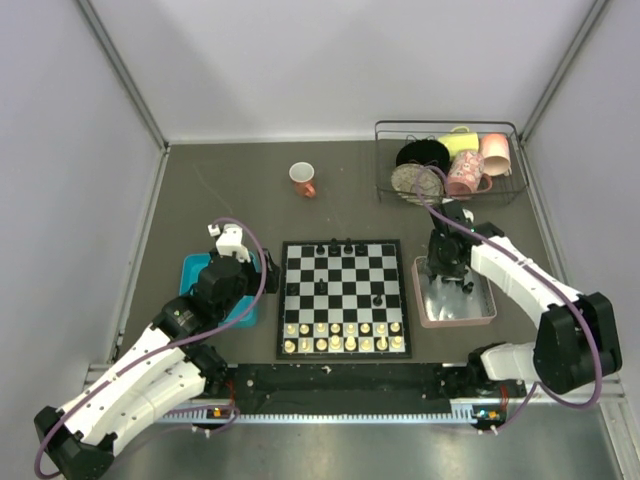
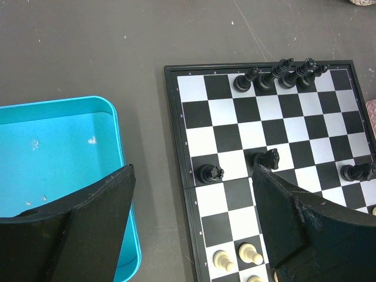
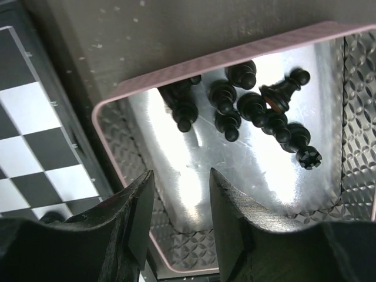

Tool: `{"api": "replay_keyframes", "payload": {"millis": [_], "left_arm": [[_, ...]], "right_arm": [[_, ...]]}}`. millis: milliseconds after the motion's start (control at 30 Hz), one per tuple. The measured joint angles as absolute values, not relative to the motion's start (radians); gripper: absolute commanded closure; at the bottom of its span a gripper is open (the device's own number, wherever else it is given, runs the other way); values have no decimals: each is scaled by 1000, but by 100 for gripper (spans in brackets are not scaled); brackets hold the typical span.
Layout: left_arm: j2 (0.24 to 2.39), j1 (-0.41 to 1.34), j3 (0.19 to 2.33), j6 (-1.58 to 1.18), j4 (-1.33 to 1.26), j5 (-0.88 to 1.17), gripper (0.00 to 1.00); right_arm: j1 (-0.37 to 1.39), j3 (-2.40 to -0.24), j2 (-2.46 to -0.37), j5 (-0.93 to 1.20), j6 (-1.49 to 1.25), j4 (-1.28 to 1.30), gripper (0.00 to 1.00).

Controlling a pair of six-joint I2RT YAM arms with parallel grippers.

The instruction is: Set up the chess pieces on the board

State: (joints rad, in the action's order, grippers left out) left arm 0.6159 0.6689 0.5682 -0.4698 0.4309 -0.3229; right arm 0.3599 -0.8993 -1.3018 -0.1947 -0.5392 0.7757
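The board [image 1: 343, 298] lies mid-table. Several black chess pieces [image 1: 335, 246] stand on its far row and one [image 1: 378, 299] stands alone near the middle. In the left wrist view three stray black pieces [image 2: 210, 173] stand on middle squares of the board [image 2: 235, 111]. My left gripper [image 2: 192, 194] hangs open over the board's left edge, empty. A heap of several black pieces [image 3: 247, 106] lies in the pink tray [image 3: 235, 53]. My right gripper [image 3: 181, 194] hovers over that tray, open, nothing between its fingers, short of the heap.
Cream-white pieces [image 1: 345, 335] fill the board's two near rows. A teal tray [image 1: 195, 270] sits left of the board under my left arm. A red and white mug [image 1: 303, 179] stands behind the board. A wire rack [image 1: 450, 165] with cups is at the back right.
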Motion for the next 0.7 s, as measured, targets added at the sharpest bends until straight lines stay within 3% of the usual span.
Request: {"api": "replay_keyframes", "payload": {"millis": [700], "left_arm": [[620, 669, 568, -470, 432, -323, 15]], "right_arm": [[282, -832, -1396, -139, -517, 583, 67]]}}
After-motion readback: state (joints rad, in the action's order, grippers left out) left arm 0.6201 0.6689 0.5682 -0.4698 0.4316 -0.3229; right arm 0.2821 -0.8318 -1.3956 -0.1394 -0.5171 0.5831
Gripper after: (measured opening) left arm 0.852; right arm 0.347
